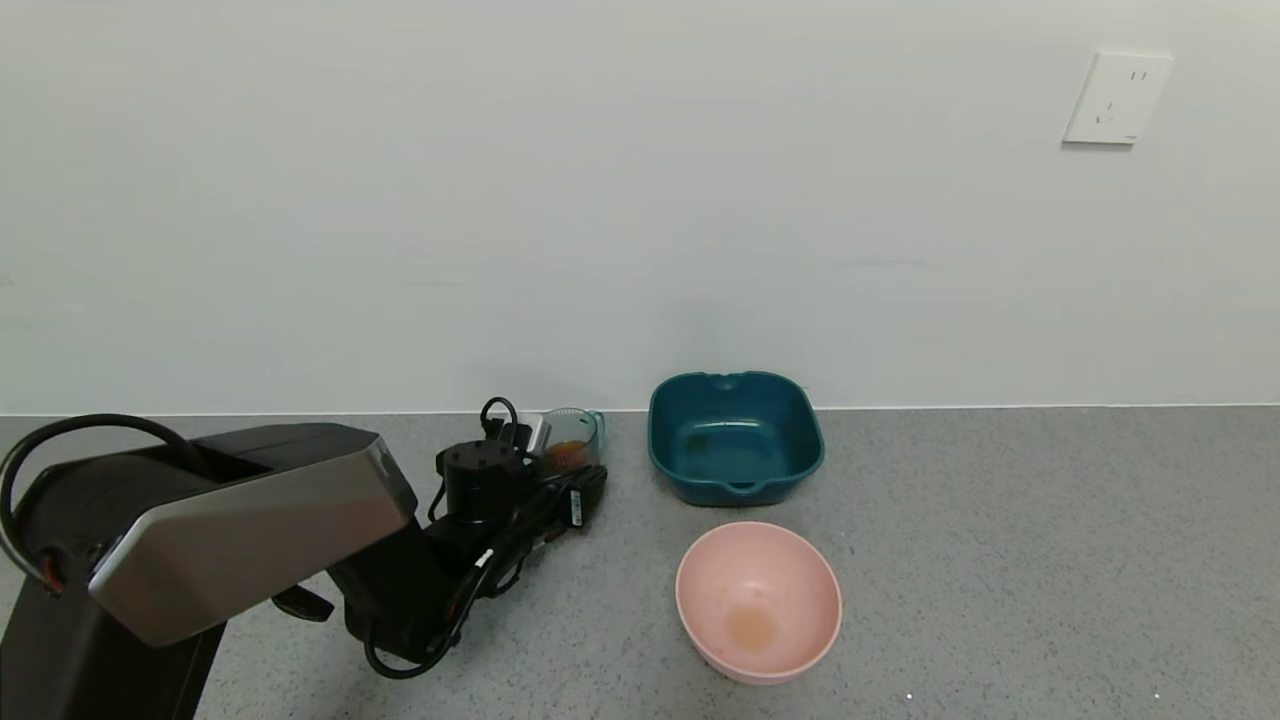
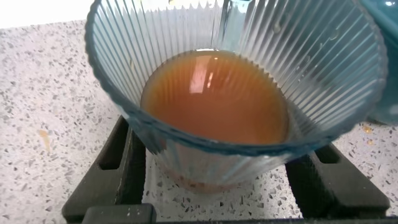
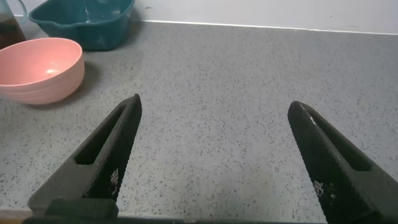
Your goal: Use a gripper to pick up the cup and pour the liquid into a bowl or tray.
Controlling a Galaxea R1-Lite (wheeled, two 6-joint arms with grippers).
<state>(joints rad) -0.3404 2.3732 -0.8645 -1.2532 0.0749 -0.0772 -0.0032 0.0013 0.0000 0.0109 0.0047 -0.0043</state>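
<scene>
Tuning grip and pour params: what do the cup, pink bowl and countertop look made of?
Cup: likely thin translucent blue-grey plastic, glossy, ribbed walls; the orange liquid shows through.
Pink bowl: probably matte plastic, smooth and opaque, with a faint orange stain at the bottom.
Countertop: grey speckled stone or composite, by its fine flecks; which one is unclear.

Bright, even light; soft shadows.

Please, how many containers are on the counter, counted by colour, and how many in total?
Pink: 1, the pink bowl
Dark teal: 1, the square basin
Blue-grey translucent: 1, the ribbed cup holding orange liquid, gripped by the left hand
Total: 3
</scene>
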